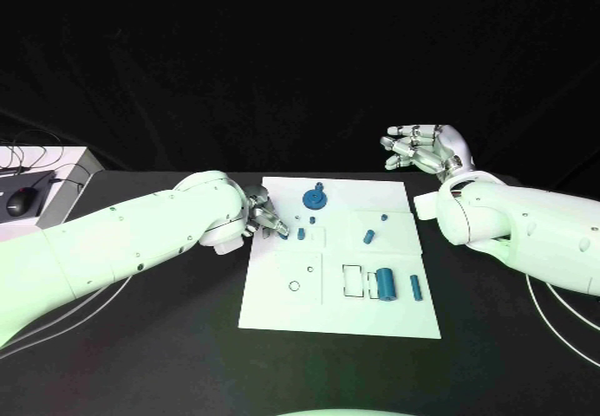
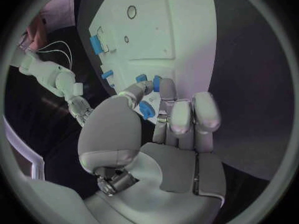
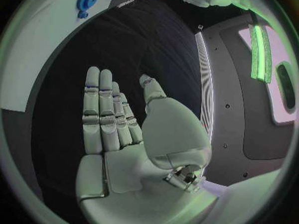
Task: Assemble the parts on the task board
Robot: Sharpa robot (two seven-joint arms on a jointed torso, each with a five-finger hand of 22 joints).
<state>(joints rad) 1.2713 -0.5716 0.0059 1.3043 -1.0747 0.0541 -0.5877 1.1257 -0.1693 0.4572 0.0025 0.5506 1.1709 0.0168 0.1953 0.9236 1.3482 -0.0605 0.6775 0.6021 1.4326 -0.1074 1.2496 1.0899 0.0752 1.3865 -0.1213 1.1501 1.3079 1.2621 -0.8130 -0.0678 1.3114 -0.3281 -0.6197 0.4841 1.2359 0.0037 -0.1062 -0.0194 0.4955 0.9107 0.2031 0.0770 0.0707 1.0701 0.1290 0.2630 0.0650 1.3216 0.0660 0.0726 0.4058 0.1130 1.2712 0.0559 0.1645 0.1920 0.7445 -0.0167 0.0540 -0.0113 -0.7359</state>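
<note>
The left hand (image 1: 263, 217), silver metal with segmented fingers, sits at the left edge of the white board, about mid-frame in the head view. From its wrist camera the fingers (image 2: 181, 117) are curled in, and a small blue plastic piece (image 2: 147, 109) is pinched between the thumb and fingertips, right over the board's surface.

The right hand (image 1: 425, 149) is up in the upper right of the head view, off the far right corner of the board and well apart from it. Its fingers look loosely curled there, but the wrist camera shows them straight, side by side, the thumb apart, palm bare and gripping nothing.

The task board (image 1: 282, 308) is a flat matte white rectangular plate in the middle of the black table (image 1: 150, 364), with thin outlined slots and a couple of little round holes. On it: a round blue gear-looking disc (image 1: 316, 200) near the top centre, a short blue peg (image 1: 369, 236) right of centre, a chunky blue cylinder (image 1: 387, 284) lower right by a rectangular outline, and a slimmer blue pin (image 1: 416, 288) just beside it.

A dark computer mouse (image 1: 20, 204) lies at the far left edge.
</note>
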